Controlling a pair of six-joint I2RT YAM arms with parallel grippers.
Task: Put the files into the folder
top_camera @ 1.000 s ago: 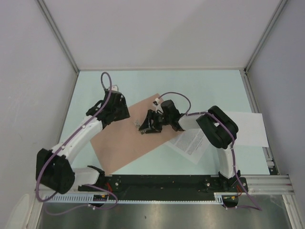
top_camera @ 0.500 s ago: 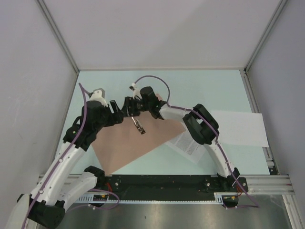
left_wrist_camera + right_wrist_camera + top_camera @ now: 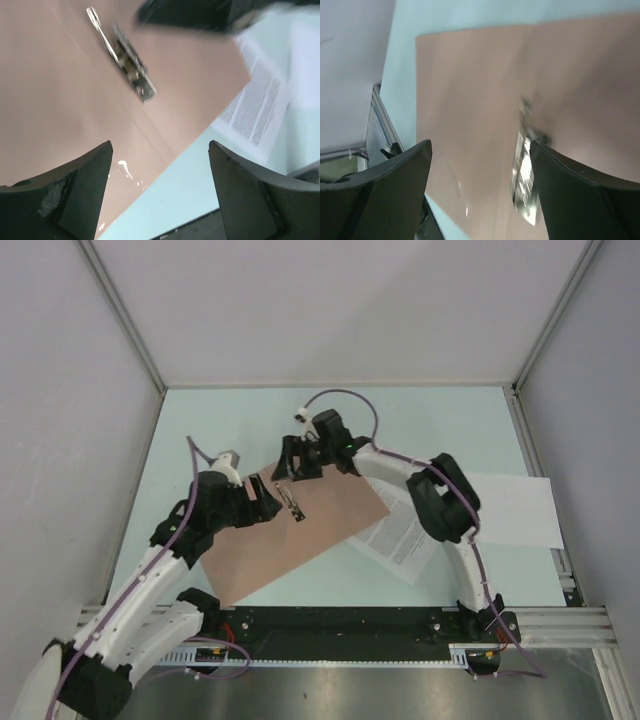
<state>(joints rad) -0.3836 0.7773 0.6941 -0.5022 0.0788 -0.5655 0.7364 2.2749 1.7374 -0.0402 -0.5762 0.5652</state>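
Observation:
The salmon folder (image 3: 300, 530) lies flat and askew on the table, with a metal clip (image 3: 293, 502) on its upper part. The printed file (image 3: 400, 540) sticks out from under the folder's right edge, and the plain white file (image 3: 520, 510) lies further right. My left gripper (image 3: 268, 498) hovers open over the folder, just left of the clip. Open too, my right gripper (image 3: 288, 468) hangs over the folder's far corner. In the left wrist view the open gripper (image 3: 160, 150) frames folder (image 3: 75, 100), clip (image 3: 127, 65) and printed file (image 3: 255, 115). The right wrist view shows its open gripper (image 3: 480, 150) above folder (image 3: 470, 90) and clip (image 3: 525, 185).
Pale green table (image 3: 250, 420) inside white walls. A black rail (image 3: 340, 625) with the arm bases runs along the near edge. An aluminium frame post (image 3: 535, 470) borders the right side, where the plain sheet overhangs.
Both grippers have opened wider. The right gripper has moved from the folder's middle up and left to its far corner. The left gripper has swung down and right to beside the clip.

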